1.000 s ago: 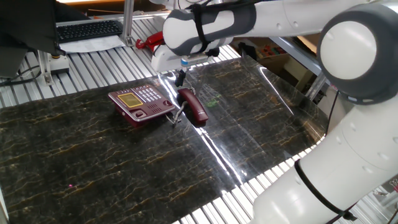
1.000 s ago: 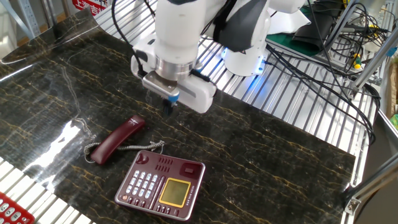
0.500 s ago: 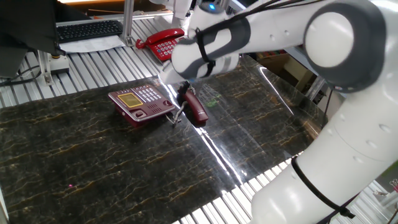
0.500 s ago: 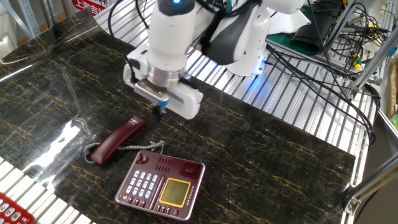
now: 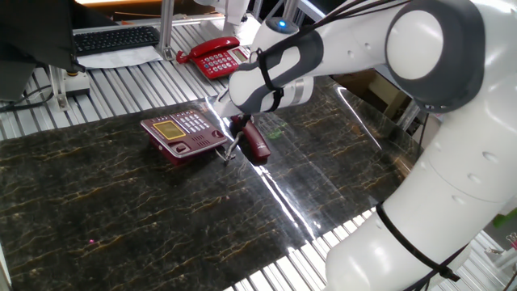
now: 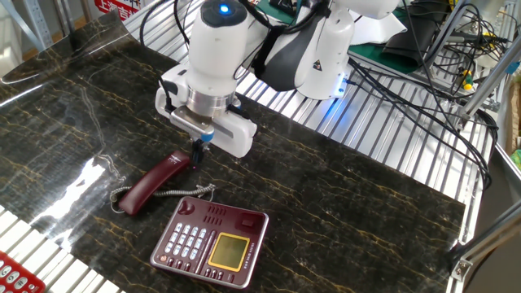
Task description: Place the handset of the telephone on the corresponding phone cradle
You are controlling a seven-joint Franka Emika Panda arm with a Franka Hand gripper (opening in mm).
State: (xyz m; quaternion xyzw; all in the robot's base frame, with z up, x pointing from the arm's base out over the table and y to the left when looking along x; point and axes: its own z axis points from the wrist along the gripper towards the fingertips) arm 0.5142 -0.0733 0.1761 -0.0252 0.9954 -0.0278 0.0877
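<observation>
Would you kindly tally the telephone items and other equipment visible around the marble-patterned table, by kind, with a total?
Desk phone bases: 1, the dark red telephone.
Loose handsets: 1, the dark maroon handset, lying beside it on the table.
Bright red telephones: 1, behind the table.
Computer keyboards: 1.
Grippers: 1, above the handset's end.
Total: 5.

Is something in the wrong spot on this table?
Yes. The handset lies on the table beside the telephone, joined by its cord, instead of in the phone cradle. The gripper is just above one end of it.
</observation>
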